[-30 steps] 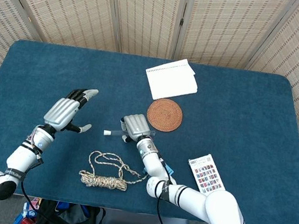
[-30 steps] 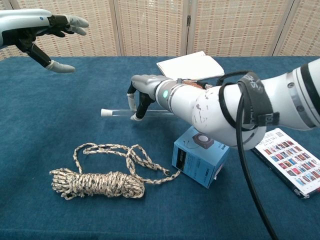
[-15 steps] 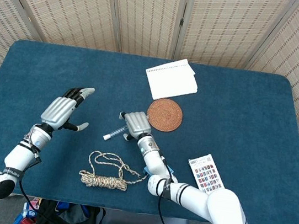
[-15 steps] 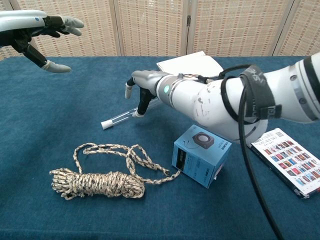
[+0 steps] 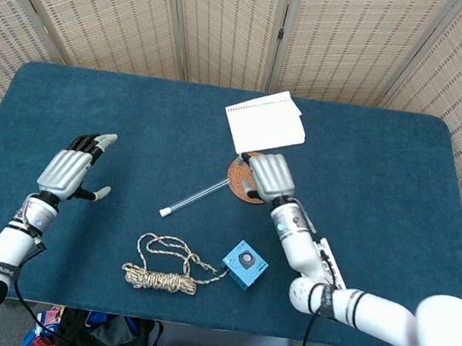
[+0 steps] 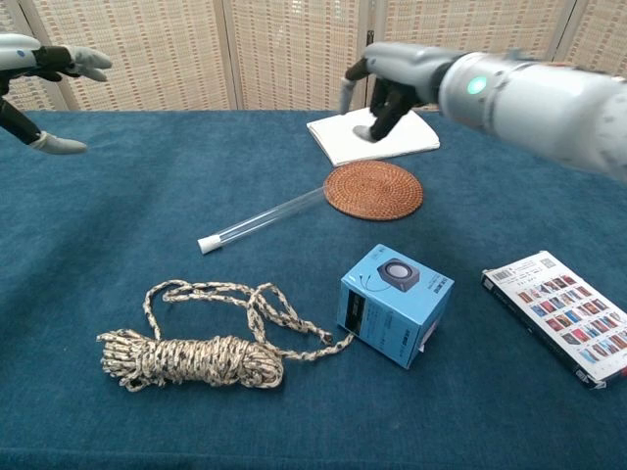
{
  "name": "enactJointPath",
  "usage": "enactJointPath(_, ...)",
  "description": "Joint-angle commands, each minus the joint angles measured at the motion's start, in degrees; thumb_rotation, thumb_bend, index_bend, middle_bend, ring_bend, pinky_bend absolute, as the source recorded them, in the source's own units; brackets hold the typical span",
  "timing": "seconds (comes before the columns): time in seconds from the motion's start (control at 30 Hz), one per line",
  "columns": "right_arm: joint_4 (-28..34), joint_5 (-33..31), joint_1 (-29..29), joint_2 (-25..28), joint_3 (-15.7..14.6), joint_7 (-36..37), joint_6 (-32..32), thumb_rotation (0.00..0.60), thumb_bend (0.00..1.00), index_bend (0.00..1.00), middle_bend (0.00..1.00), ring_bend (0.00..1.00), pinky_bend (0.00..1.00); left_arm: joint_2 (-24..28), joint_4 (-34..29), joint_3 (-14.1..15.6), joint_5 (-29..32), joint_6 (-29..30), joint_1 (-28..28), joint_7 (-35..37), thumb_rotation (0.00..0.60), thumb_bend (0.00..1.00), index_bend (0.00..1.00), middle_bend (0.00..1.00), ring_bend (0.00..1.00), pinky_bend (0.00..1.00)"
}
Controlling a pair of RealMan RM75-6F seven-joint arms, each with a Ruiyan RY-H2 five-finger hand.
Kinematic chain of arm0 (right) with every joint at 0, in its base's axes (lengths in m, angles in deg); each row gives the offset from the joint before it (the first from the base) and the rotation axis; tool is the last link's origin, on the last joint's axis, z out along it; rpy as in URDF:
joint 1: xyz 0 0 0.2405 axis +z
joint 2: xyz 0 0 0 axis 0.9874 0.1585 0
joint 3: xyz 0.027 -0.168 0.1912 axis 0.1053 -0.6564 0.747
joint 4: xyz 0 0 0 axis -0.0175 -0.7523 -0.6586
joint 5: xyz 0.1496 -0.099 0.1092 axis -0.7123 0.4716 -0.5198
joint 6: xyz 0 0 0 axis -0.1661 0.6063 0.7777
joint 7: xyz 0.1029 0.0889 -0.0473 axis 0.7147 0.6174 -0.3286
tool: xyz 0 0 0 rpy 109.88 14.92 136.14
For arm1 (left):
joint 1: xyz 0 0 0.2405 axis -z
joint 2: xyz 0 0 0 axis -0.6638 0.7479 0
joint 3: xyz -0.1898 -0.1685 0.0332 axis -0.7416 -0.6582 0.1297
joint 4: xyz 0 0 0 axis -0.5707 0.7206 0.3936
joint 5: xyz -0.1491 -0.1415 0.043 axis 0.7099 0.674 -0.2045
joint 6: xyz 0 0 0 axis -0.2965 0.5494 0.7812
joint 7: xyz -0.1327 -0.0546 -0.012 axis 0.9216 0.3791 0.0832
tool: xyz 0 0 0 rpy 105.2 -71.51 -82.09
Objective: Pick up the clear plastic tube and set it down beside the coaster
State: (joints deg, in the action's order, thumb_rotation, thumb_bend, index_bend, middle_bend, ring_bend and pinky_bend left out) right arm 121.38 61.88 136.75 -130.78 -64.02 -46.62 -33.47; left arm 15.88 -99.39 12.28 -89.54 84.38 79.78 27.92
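Note:
The clear plastic tube [image 5: 197, 197] [image 6: 263, 217] lies free on the blue cloth, slanting from its white-capped near end up to the woven round coaster [image 5: 241, 188] [image 6: 374, 189]. Its far end touches the coaster's left edge. My right hand [image 5: 269, 176] [image 6: 387, 83] hovers above the coaster, holding nothing, fingers apart and hanging down; in the head view it covers part of the coaster. Far to the left, my left hand [image 5: 69, 172] [image 6: 39, 64] is raised over the cloth with fingers spread and empty.
A white notebook [image 5: 266, 122] [image 6: 372, 133] lies behind the coaster. A coiled rope [image 5: 162, 267] [image 6: 196, 354] and a blue box [image 5: 245, 265] [image 6: 394, 304] sit near the front edge. A printed booklet [image 6: 563, 313] lies front right.
My right hand let go of the tube and rose rightward to above the coaster. The tube swung from level to slanted, ending against the coaster. The left hand drifted left.

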Motion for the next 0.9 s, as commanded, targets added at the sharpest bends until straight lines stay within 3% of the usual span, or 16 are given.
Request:
enactJointPath(0.03,10.64,5.08,-8.00,10.03,-4.18,0.75,7.20,0.600,0.55,0.48,0.76,0.81,0.98,0.36,-0.05,0.56,-0.21,1.92,-1.34,-0.72,0.600,0.25,0.00,0.00,0.00,0.00)
enactJointPath(0.13,15.50,8.85,-12.84,14.84,-6.76,2.94,11.30,0.600,0.65,0.51,0.69,0.70,0.86,0.75,-0.10,1.16,-1.49,4.29,-2.93,-1.02,0.600,0.25,0.02,0.00,0.00,0.00)
enactJointPath(0.27,19.57,15.82,-19.30,19.69,-10.47,6.81,17.45,0.600,0.67,0.51,0.63,0.59,0.69,1.47,-0.29,1.91,-3.36,8.08,-5.22,-2.10,0.600,0.25,0.06,0.00,0.00,0.00)
enactJointPath(0.57,23.14,29.13,-33.17,26.71,-18.18,13.94,31.34,0.600,0.63,0.51,0.60,0.55,0.68,2.77,-3.74,4.18,-6.96,18.08,-11.95,-5.30,0.600,0.25,0.08,0.00,0.00,0.00)
enactJointPath(0.9,22.00,36.83,-43.36,27.44,-22.92,17.33,39.25,0.600,0.57,0.51,0.60,0.55,0.67,4.03,-7.00,7.47,-11.22,25.50,-18.93,-7.39,0.600,0.25,0.07,0.00,0.00,0.00)
